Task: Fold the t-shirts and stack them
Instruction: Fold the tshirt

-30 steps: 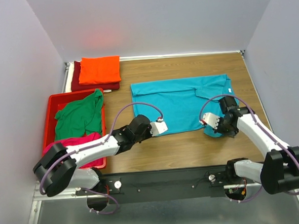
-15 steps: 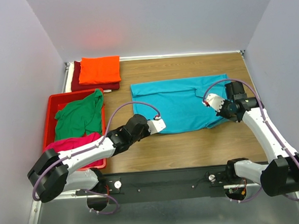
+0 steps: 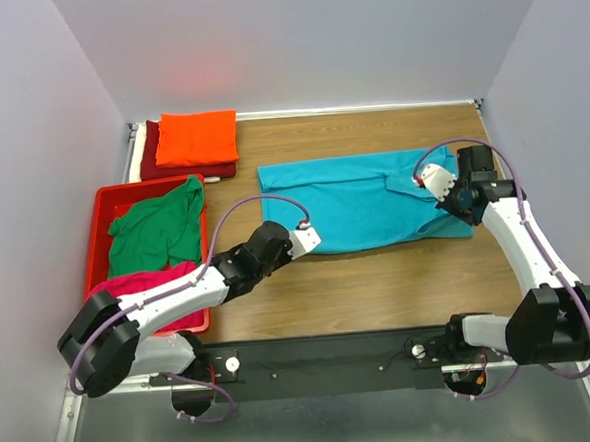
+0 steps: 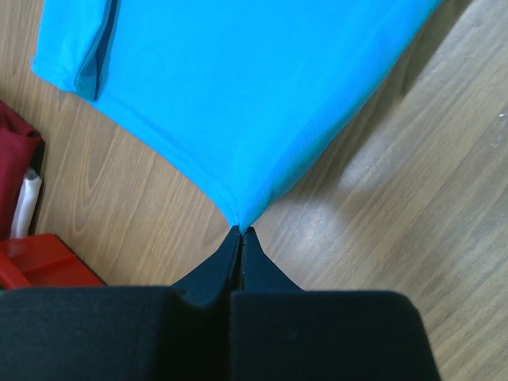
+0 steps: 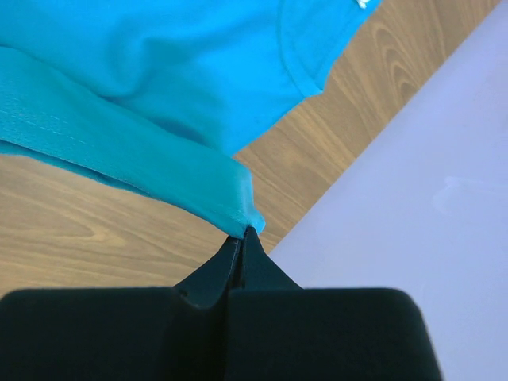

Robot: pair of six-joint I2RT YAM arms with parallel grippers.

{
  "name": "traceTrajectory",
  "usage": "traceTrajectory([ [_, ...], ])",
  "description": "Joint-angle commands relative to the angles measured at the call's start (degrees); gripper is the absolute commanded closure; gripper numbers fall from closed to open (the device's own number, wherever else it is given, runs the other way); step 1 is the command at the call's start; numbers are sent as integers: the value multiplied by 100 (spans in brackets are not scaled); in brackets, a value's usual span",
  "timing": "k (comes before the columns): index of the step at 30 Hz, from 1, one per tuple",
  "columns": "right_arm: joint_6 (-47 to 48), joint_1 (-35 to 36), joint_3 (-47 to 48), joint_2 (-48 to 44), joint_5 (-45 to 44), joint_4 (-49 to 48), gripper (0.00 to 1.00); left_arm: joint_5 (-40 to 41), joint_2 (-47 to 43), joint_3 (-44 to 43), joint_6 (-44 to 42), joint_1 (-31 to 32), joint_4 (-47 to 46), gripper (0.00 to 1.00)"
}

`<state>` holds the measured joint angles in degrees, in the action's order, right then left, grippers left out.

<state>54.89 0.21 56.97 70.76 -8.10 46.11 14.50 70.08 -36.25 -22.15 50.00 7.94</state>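
The turquoise t-shirt [image 3: 359,202] lies spread across the middle of the wooden table. My left gripper [image 3: 311,238] is shut on its near left corner [image 4: 238,214]. My right gripper [image 3: 452,193] is shut on its near right corner [image 5: 246,218], lifted and carried back over the shirt [image 5: 159,71]. An orange t-shirt [image 3: 198,137] lies folded on a dark red one [image 3: 151,160] at the back left. A green t-shirt [image 3: 160,224] and a magenta one [image 3: 144,285] lie in the red crate [image 3: 102,208].
The red crate stands at the left edge, its corner also in the left wrist view [image 4: 36,266]. The lilac right wall [image 5: 429,182] is close to my right gripper. Bare wood [image 3: 379,286] lies in front of the shirt.
My right gripper has moved back and to the right with the shirt's near right corner, folding that edge up. My left gripper has moved slightly back with its corner.
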Motion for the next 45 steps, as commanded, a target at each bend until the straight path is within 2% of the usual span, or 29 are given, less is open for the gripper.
traceTrajectory([
  [1, -23, -240, 306, 192, -25, -427, 99, 141, 146, -251, 115, -174, 102, 100],
  [9, -101, -311, 710, 886, 142, -708, 99, 88, 593, -672, -61, -587, 49, 100],
  [23, -207, -320, 2019, 2521, 326, -919, 99, -193, 1727, -1516, -386, -1282, 58, 100],
  [45, -374, -302, 2986, 3576, 590, -954, 99, -439, 2518, -2017, -527, -1625, 172, 100],
])
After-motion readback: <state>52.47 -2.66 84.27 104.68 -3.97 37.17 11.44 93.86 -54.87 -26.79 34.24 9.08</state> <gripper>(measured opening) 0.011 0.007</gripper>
